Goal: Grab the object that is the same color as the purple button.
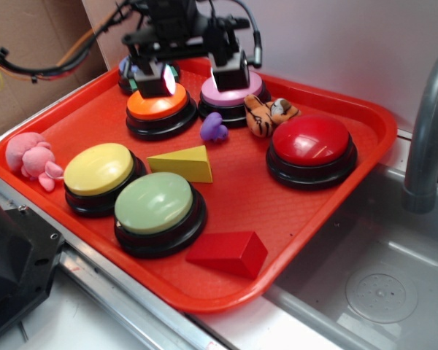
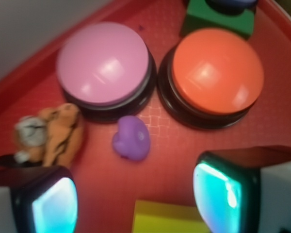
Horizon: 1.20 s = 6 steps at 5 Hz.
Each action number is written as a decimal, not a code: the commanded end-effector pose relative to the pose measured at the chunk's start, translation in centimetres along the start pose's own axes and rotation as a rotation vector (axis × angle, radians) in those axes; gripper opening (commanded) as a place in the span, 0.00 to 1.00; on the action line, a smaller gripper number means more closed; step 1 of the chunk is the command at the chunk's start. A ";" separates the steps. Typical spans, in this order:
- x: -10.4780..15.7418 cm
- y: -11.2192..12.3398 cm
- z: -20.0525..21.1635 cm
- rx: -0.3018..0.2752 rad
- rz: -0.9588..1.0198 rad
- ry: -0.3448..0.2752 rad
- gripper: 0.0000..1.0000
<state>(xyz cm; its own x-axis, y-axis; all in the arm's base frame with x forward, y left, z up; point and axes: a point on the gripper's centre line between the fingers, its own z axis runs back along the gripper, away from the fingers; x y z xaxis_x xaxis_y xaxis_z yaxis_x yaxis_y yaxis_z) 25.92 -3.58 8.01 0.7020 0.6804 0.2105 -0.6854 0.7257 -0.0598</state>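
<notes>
The gripper (image 1: 192, 75) hangs at the upper centre of the exterior frame, above the two rear buttons, with its fingers spread wide and nothing between them; in the wrist view one pad (image 2: 218, 191) sits at lower right and the other at lower left, with bare tray visible between. The purple figure (image 2: 131, 138) lies on the tray (image 1: 306, 219) near the middle of the wrist frame, just below the gap between the pinkish-purple button (image 2: 104, 63) and the orange button (image 2: 216, 70), close to both but apparently touching neither. The tiger plush (image 2: 51, 131) lies to its left in that view, and the yellow wedge (image 1: 182, 163) lies near it toward the front of the tray. Risk assessment: the figure is small, rounded and lumpy, so a closing pad will probably push it aside or squeeze it out rather than seat on it. A descent offset toward the top of the wrist frame would likely land a finger on a button rim. An offset leftward could snag the plush instead.
</notes>
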 end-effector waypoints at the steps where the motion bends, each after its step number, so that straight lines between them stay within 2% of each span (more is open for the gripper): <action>1: 1.7 0.7 -2.8 -0.047 0.160 0.003 1.00; 2: 1.9 0.5 -4.6 -0.069 0.181 0.045 1.00; 3: 2.4 0.6 -5.6 -0.048 0.178 0.035 1.00; 4: 2.0 0.4 -6.2 -0.067 0.156 0.040 1.00; 5: 1.9 0.5 -6.2 -0.070 0.148 0.032 0.05; 6: 1.8 0.3 -5.8 -0.088 0.125 0.037 0.00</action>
<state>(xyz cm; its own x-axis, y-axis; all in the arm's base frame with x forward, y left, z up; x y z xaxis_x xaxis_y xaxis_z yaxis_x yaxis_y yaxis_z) 27.90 -2.22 1.85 0.6141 0.7764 0.1414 -0.7646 0.6298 -0.1370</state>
